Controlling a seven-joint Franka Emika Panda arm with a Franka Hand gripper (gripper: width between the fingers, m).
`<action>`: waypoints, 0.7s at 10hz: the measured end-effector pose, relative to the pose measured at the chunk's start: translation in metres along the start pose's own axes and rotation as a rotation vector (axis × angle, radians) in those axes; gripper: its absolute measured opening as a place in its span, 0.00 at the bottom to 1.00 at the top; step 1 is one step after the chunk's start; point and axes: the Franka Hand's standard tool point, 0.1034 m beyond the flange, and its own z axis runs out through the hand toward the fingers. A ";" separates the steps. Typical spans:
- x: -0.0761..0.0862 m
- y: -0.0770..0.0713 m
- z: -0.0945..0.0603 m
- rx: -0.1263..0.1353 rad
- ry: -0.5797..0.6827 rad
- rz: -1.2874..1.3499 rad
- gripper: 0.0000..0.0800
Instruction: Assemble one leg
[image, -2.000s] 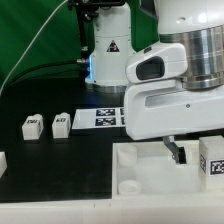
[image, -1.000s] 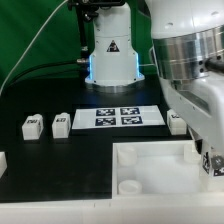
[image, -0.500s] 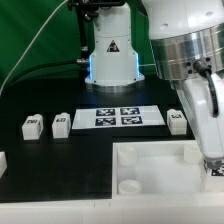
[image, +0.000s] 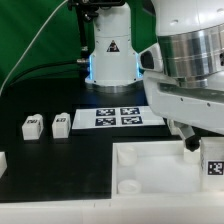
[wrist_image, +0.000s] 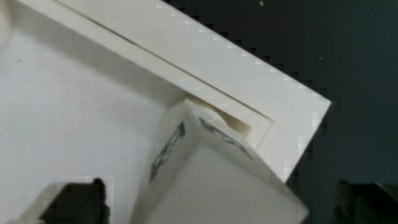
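A leg (image: 213, 161), a small white block with a black-and-white tag, stands upright at the tabletop's (image: 150, 165) corner on the exterior view's right. My gripper (image: 203, 148) is down around it. In the wrist view the leg (wrist_image: 214, 165) rises between my two dark fingers (wrist_image: 75, 200), which stand wide apart with gaps on both sides, so the gripper (wrist_image: 222, 205) is open. The tabletop's raised rim and corner (wrist_image: 267, 100) show behind the leg. Two more legs (image: 32, 125) (image: 61, 123) lie on the black table at the exterior view's left.
The marker board (image: 122, 117) lies behind the tabletop, in front of the arm's base (image: 110, 55). A white part (image: 3, 158) shows at the exterior view's left edge. A round socket (image: 128, 187) sits in the tabletop's near left corner.
My wrist has turned back round above the corner leg, and the hand's body is now partway back to how it faced two seconds ago. The leg has stayed at the tabletop's corner.
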 end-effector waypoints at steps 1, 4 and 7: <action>0.000 0.000 0.000 0.000 0.000 -0.095 0.81; -0.003 0.000 0.001 -0.045 0.022 -0.560 0.81; -0.002 0.000 0.001 -0.043 0.022 -0.536 0.48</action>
